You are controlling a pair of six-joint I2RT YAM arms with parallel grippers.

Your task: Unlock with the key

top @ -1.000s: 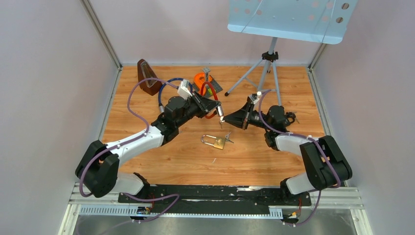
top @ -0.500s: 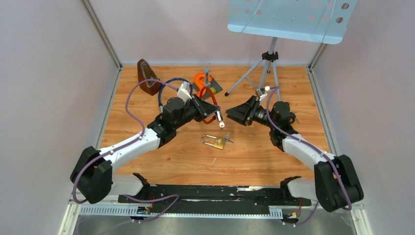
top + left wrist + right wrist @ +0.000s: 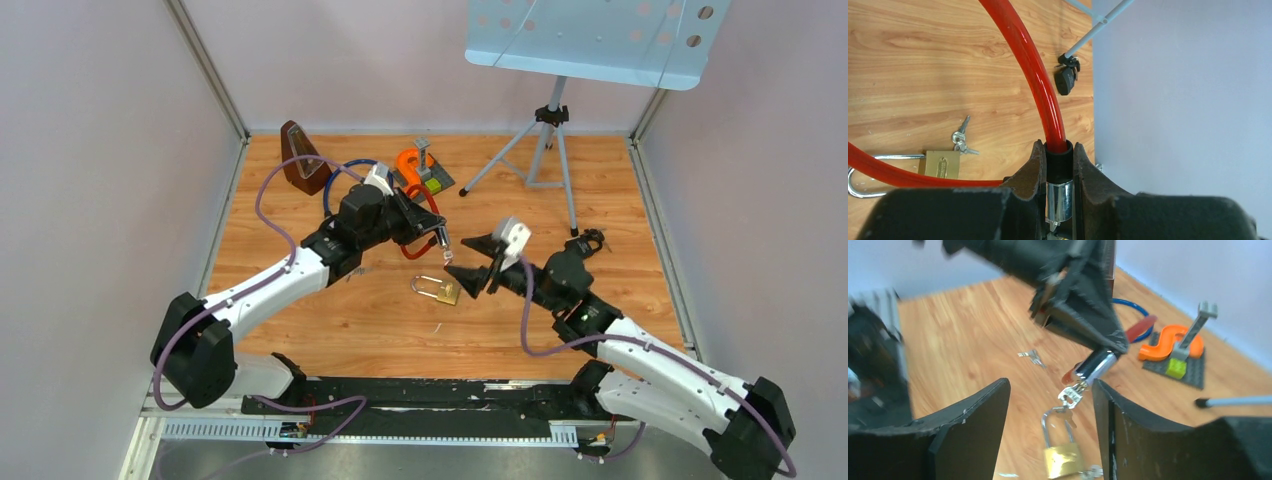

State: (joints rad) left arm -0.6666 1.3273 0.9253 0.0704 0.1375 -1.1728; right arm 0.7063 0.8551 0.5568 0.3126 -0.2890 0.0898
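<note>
R gripper [image 3: 1050, 385] is partly open w/ nothing in it, hovering just above the brass padlock [image 3: 447, 291]. Nearest the bases lies a small white scrap [image 3: 437, 327]. The padlock lies flat mid-table, its keys [image 3: 960, 140] touching the body. L gripper [image 3: 1058, 150] is clamped on the black collar of the red cable lock [image 3: 1038, 85]. A key bunch [image 3: 1071, 392] dangles from its chrome tip, betw. both grippers. Farther: black key fob [image 3: 590, 240], blue cable [image 3: 347, 164], orange S-piece on dark plate [image 3: 408, 165], metronome [image 3: 300, 157], music stand [image 3: 590, 40]. Wood-grain tabletop [image 3: 380, 330], pale walls.
</note>
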